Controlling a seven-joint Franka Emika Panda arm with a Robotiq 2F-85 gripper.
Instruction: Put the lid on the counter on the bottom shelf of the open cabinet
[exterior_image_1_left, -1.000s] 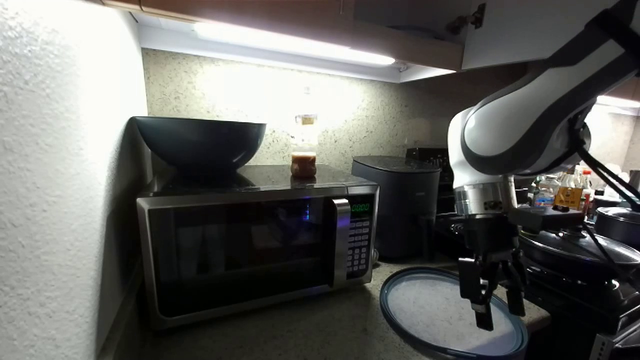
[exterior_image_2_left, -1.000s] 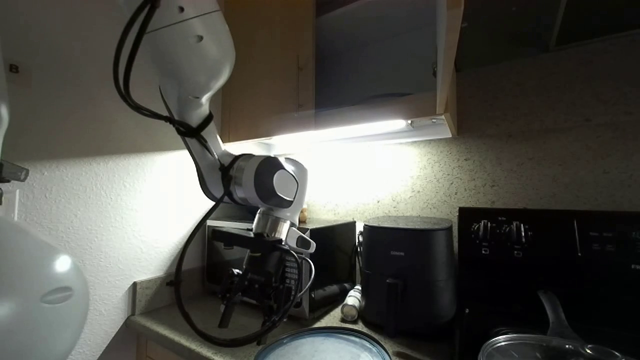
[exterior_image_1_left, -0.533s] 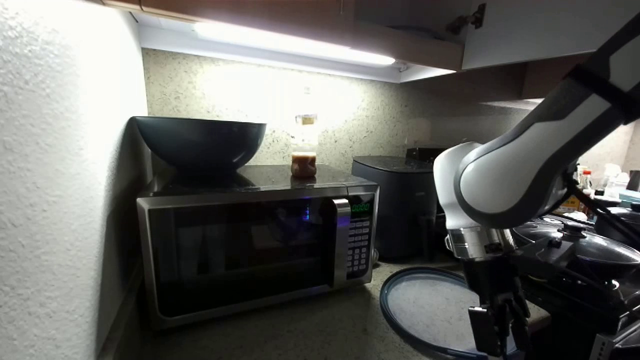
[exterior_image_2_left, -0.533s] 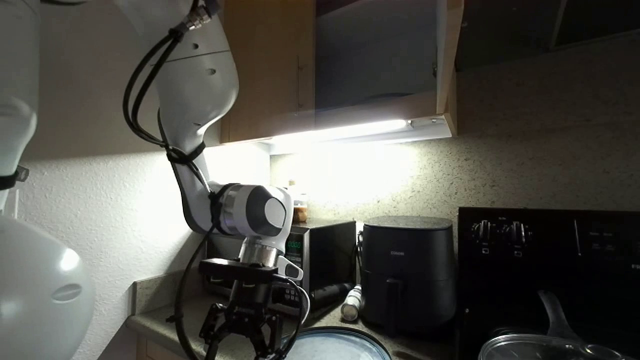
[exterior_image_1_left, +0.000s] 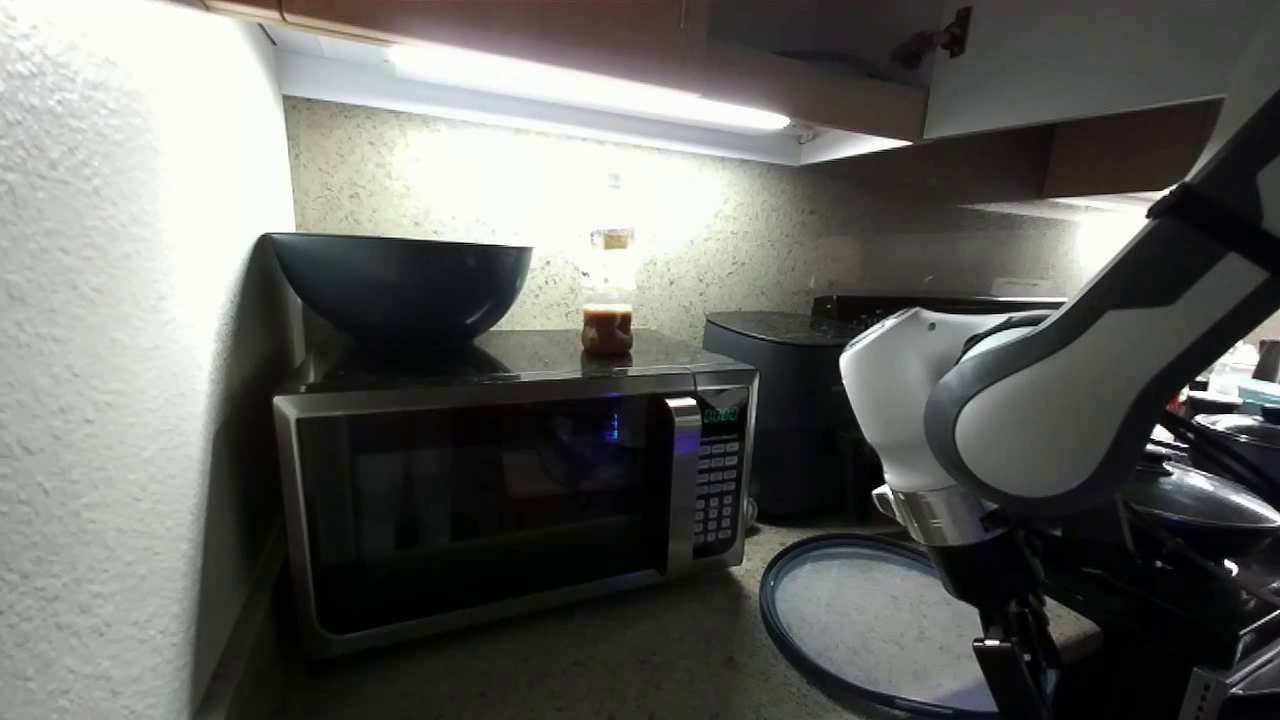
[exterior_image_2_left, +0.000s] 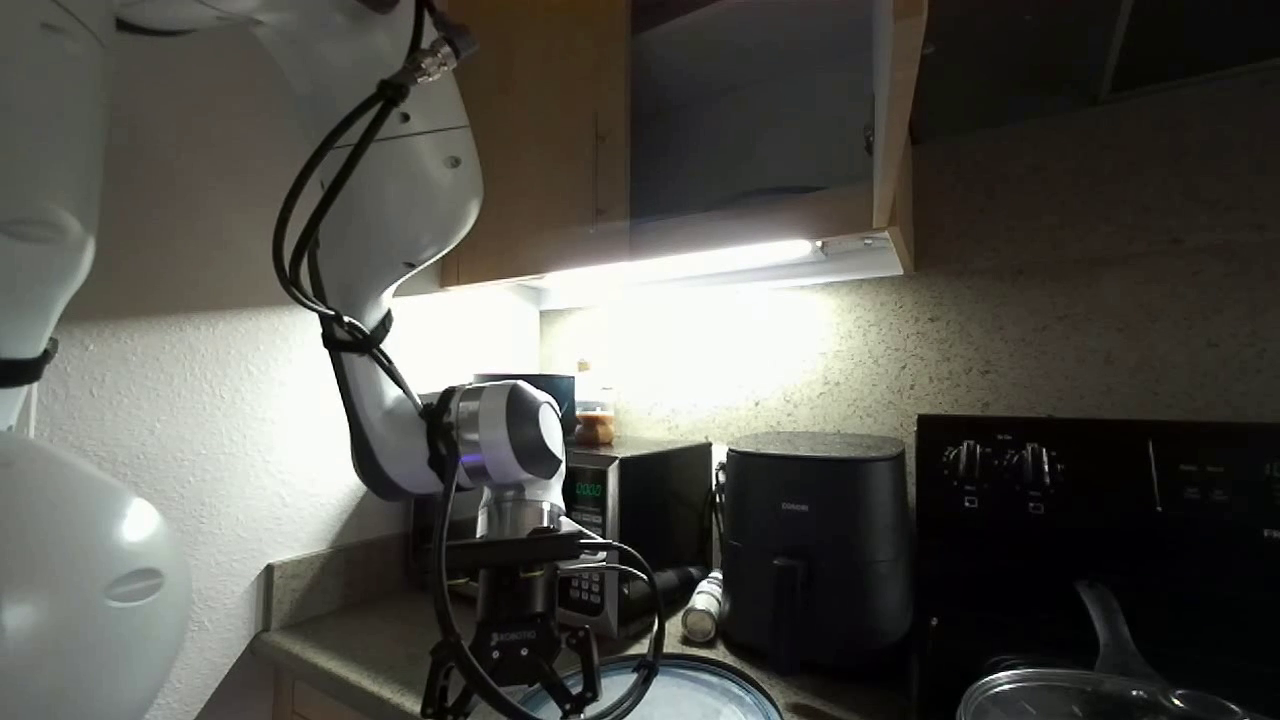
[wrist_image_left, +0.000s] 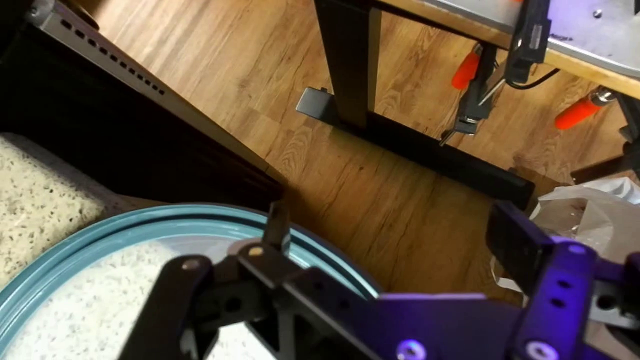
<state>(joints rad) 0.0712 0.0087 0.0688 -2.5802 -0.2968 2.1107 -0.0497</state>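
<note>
The lid (exterior_image_1_left: 870, 615) is round, with a pale clear centre and a blue-grey rim. It lies flat on the speckled counter (exterior_image_1_left: 640, 650), near the counter's edge. The lid also shows in an exterior view (exterior_image_2_left: 690, 690), cut by the frame, and in the wrist view (wrist_image_left: 95, 295). My gripper (wrist_image_left: 395, 235) is open and empty. In the wrist view one finger overlaps the lid's rim and the other is out over the floor; contact cannot be told. In an exterior view the gripper (exterior_image_1_left: 1025, 675) is at the lid's right edge. The open cabinet (exterior_image_2_left: 750, 120) is overhead, its door swung out.
A microwave (exterior_image_1_left: 500, 500) bears a dark bowl (exterior_image_1_left: 400, 285) and a jar (exterior_image_1_left: 607, 330). A black air fryer (exterior_image_2_left: 815, 550) stands behind the lid. The stove with a lidded pan (exterior_image_2_left: 1090, 695) is beside it. The wrist view shows the wooden floor (wrist_image_left: 400, 210) and a plastic bag (wrist_image_left: 595, 215).
My arm has come down, and the gripper has lowered to the lid's right edge in an exterior view, tilting as it went. The lid and the other objects have not moved.
</note>
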